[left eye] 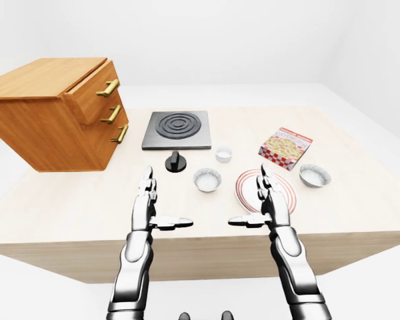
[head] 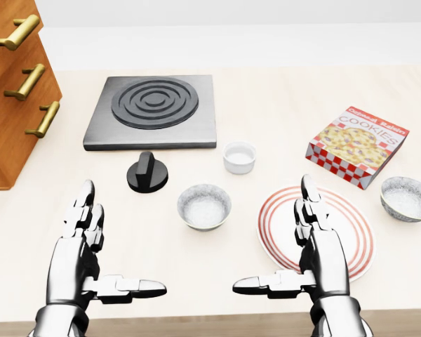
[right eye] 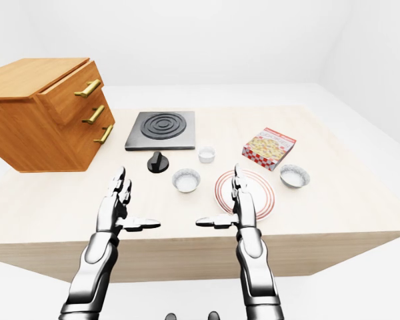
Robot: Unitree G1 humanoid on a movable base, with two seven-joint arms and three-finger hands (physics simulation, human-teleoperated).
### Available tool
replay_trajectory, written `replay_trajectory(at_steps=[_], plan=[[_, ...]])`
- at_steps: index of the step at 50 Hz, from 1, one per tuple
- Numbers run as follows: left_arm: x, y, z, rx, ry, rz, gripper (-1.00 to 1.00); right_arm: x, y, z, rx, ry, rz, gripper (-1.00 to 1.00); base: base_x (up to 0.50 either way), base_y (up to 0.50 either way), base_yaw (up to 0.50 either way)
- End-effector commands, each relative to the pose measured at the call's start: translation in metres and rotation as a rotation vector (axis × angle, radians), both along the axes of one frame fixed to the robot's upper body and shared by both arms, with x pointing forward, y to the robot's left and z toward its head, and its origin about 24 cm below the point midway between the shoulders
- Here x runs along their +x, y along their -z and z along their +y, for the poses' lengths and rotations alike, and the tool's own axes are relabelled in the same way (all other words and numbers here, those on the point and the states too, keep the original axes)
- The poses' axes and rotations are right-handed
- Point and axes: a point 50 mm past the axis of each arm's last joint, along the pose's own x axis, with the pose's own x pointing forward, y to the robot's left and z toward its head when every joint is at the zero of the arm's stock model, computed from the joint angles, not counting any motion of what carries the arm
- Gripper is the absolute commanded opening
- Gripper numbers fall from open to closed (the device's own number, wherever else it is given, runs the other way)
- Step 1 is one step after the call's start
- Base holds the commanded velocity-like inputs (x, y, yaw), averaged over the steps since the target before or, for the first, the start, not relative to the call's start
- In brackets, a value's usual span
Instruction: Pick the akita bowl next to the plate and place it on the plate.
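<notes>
You are looking over a light wooden table [head: 266, 91], with a wooden drawer cabinet [left eye: 53, 113] sitting at its left in the left-eye view. In the head view, a dark burner plate [head: 154, 112] is lying right of the cabinet, and a cookie box [head: 356, 146] is resting at the right. The red-ringed plate [head: 351, 221] is lying partly under your right hand [head: 319, 246]. One akita bowl [head: 204, 206] is standing just left of the plate, apart from it; a second matching bowl [head: 407, 198] is standing just right of it. Your left hand [head: 81, 246] is hovering over bare table. Both hands are holding nothing, fingers extended, thumbs pointing inward. A black knob [head: 147, 173] and a small white cup [head: 239, 156] are sitting near the burner.
</notes>
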Motion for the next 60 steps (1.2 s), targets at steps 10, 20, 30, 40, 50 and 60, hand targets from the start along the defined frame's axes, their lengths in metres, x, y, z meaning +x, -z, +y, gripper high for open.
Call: replay_trajectory(at_steps=[10, 20, 30, 40, 50, 60], plan=[[-0.0012, 0.0004, 0.0069, 0.001, 0.0, -0.001, 1.0, -0.0015, 0.0008, -0.0064, -0.003, -0.002, -0.002, 1.0, 0.0, 0.0, 0.0], [-0.0009, -0.0003, 0.0068, 0.001, 0.0, -0.002, 1.0, -0.001, 0.0005, -0.0064, -0.005, 0.0, -0.002, 1.0, 0.0, 0.0, 0.0], [-0.001, -0.0002, 0.0066, 0.003, 0.0, 0.0, 1.0, -0.0013, -0.0002, -0.007, 0.019, -0.001, 0.0, 1.0, 0.0, 0.0, 0.0], [-0.0006, 0.0015, 0.0069, 0.005, 0.001, 0.001, 1.0, -0.0011, -0.0008, -0.007, 0.029, -0.005, -0.002, 1.0, 0.0, -0.07, 0.0], [-0.0001, 0.0027, 0.0073, 0.005, 0.0, 0.001, 1.0, -0.0005, -0.0018, -0.0071, 0.037, -0.003, -0.002, 1.0, -0.01, -0.22, 0.0], [-0.0002, 0.003, 0.0071, 0.005, 0.0, 0.001, 1.0, -0.0003, -0.0003, -0.0078, 0.038, -0.002, -0.002, 1.0, -0.08, -0.38, 0.0]])
